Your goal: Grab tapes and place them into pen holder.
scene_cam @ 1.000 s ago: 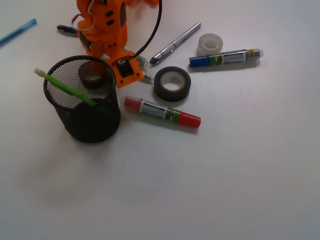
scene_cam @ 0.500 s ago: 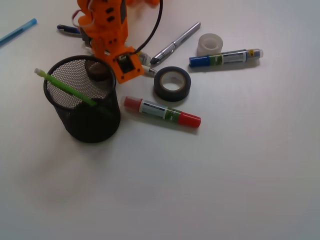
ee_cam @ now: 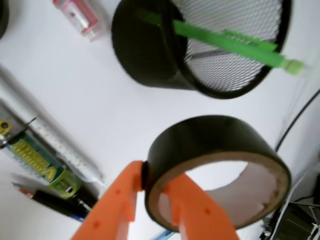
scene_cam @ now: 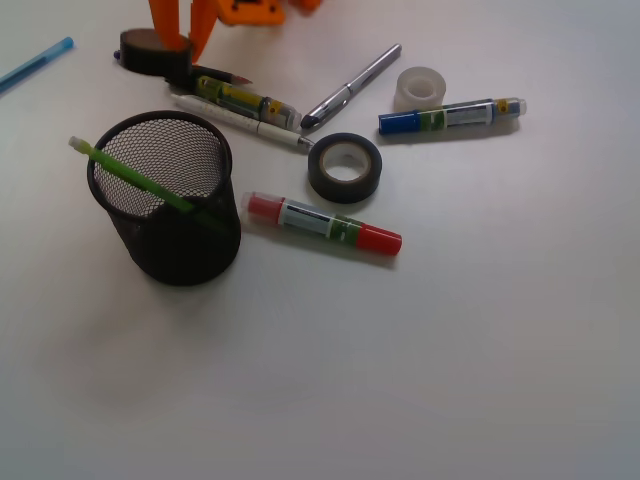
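Tool (ee_cam: 150,200) clamps a dark tape roll (ee_cam: 215,165), arm cut off at the front view's top edge.

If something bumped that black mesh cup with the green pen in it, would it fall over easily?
Probably not easily. The pen holder stands upright and looks wide for its height, so a light nudge would likely slide it. The wire mesh suggests it is light, though, and the green pen leaning on its rim might shift.

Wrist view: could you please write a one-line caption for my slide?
Orange hand pinching the wall of a dark tape roll, with the mesh pen holder beyond holding a green pen.
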Available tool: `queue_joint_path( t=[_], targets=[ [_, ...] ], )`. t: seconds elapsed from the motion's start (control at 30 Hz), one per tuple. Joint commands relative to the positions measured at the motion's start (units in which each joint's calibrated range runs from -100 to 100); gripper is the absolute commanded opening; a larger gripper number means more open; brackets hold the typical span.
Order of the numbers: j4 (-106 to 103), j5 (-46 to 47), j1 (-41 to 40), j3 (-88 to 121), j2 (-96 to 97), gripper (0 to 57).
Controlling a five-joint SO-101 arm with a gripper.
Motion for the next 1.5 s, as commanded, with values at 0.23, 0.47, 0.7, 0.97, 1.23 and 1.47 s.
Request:
queue_joint_path(
  t=[0.23, 0.47, 0.7, 0.97, 1.23, 1.47],
  targets=[
    [-30.1, 3.1, -4.6, 2.8, -2.3, 0.2],
    [-36.7, 3.1, -4.5, 1.8, 5.9, 0.2],
    [-28.0, 3.2, -4.5, -9.1, 17.4, 0.2],
    [-16.8, 4.3, -4.4, -17.1, 21.0, 0.9],
    [-14.1, 4.7, -5.0, -17.0, 20.9, 29.7],
    [-14.1, 4.8, -5.0, -17.1, 20.8, 29.8]
  ],
)
